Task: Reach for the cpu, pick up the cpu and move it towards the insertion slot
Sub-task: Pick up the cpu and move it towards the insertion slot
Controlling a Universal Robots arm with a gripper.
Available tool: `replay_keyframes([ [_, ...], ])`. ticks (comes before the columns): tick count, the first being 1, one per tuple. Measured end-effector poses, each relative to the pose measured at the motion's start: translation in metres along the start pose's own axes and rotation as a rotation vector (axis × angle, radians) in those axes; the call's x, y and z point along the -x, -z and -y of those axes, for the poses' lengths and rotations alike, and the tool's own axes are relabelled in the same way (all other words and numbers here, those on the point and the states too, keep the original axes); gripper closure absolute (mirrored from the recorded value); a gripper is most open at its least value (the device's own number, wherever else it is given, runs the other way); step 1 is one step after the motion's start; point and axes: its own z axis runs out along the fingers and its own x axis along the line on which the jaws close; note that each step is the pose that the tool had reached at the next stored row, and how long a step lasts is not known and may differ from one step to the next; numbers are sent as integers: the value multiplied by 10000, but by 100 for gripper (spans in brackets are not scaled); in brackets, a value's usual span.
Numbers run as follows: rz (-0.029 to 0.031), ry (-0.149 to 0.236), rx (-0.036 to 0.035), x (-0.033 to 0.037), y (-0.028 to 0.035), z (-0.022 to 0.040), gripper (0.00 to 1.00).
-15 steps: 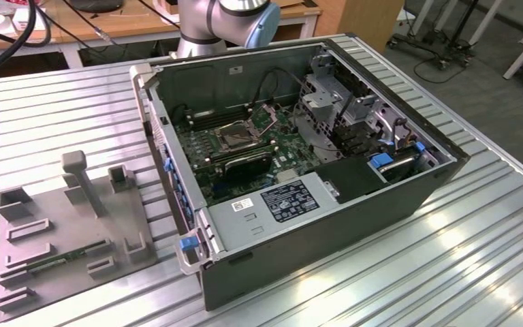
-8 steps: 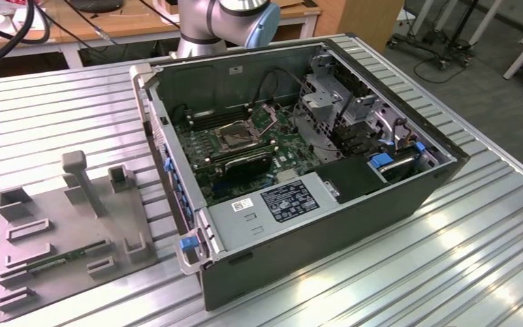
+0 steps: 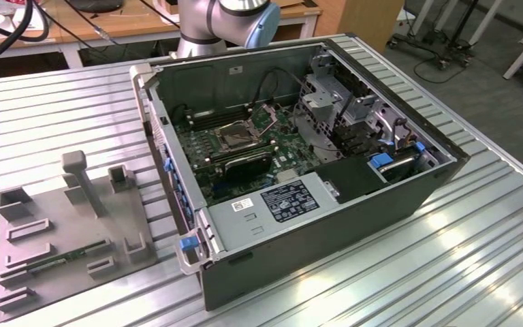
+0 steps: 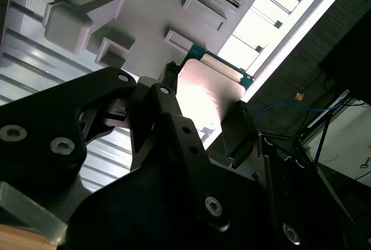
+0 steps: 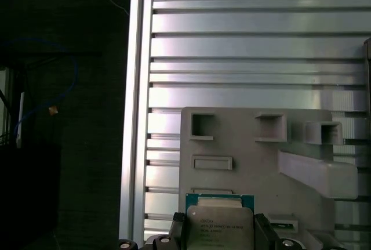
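within the gripper (image 5: 219, 231), shut on two opposite edges, the cpu (image 5: 219, 221) is held over the grey holder (image 5: 255, 145); the insertion slot (image 3: 236, 134) is found well apart, toward the exterior view's right, inside the open case (image 3: 334, 231).

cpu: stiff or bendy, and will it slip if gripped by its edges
The cpu looks like a flat metal-topped plate, so probably stiff, not floppy. Its top glares in the second wrist view, so likely smooth and slippery. Thin with a narrow green rim, so edge grips probably leave little margin.
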Motion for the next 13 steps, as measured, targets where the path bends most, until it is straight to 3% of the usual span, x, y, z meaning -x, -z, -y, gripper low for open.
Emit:
replay_keyframes([
  [13,-1,-1,-1,17,2,0,46],
])
